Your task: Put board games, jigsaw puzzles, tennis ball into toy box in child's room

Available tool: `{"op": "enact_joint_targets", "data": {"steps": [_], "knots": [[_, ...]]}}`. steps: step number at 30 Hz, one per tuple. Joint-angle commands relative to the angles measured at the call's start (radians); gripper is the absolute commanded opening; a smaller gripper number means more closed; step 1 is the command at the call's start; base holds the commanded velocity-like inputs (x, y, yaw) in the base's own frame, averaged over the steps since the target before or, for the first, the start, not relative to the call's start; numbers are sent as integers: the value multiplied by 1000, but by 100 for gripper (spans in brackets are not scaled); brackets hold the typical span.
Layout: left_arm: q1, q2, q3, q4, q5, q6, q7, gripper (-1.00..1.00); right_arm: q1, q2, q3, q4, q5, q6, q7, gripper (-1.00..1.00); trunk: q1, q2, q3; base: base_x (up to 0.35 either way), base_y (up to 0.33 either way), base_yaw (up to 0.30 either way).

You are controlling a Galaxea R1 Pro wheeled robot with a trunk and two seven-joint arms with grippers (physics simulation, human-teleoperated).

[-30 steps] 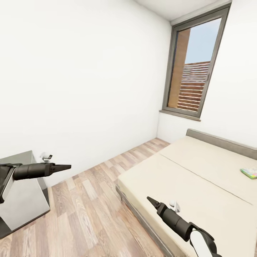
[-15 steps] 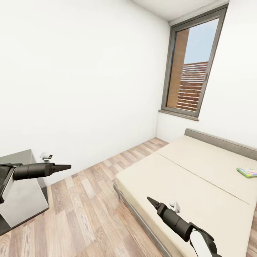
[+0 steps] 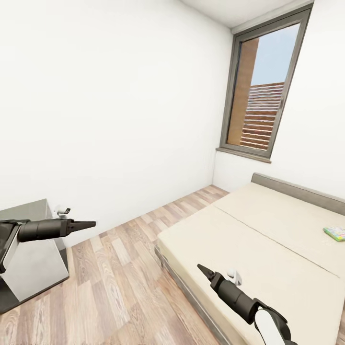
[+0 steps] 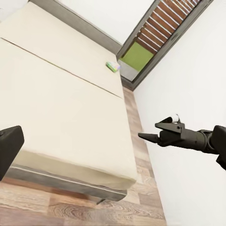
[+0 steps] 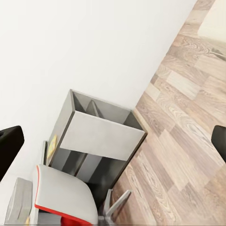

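Observation:
A flat pale green board game point(image 3: 334, 233) lies on the beige bed point(image 3: 268, 249) near its far right edge, well beyond both arms; it also appears in the left wrist view as the board game point(image 4: 112, 66) by the window. My left gripper point(image 3: 89, 224) hangs open over the floor beside the grey end of the table point(image 3: 28, 249). My right gripper point(image 3: 203, 269) is open above the bed's near corner, holding nothing. Its two fingers point(image 5: 9, 146) stand far apart at the frame edges. The tennis ball is out of view.
Wood-plank floor point(image 3: 124, 268) runs between table and bed. A tall grey-framed window point(image 3: 261, 91) sits above the low grey headboard point(image 3: 297, 189). In the right wrist view the side desk's white panel point(image 5: 101, 136) stands next to a grey and red chair point(image 5: 63, 197).
The whole picture has shifted slightly right, so the camera has moved. Both arms keep the same pose and the board game lies where it was on the bed.

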State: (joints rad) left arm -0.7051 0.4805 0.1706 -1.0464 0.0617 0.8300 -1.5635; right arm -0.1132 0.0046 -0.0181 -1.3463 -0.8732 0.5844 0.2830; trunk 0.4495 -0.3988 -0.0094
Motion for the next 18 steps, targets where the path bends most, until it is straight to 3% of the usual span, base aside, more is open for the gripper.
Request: {"op": "enact_joint_targets", "data": {"steps": [1, 11, 18], "knots": [[-1, 0, 0, 0, 0, 11, -4, 100, 0, 0, -2, 0, -4, 6, 1, 100, 0, -1, -1, 0, -143, 238], [0, 0, 0, 0, 0, 11, -4, 100, 0, 0, -2, 2, -5, 6, 1, 100, 0, -1, -1, 0, -215, 273], [1, 0, 0, 0, 0, 11, -4, 100, 0, 0, -2, 3, -5, 6, 1, 100, 0, -1, -1, -12, -58, 289]]}}
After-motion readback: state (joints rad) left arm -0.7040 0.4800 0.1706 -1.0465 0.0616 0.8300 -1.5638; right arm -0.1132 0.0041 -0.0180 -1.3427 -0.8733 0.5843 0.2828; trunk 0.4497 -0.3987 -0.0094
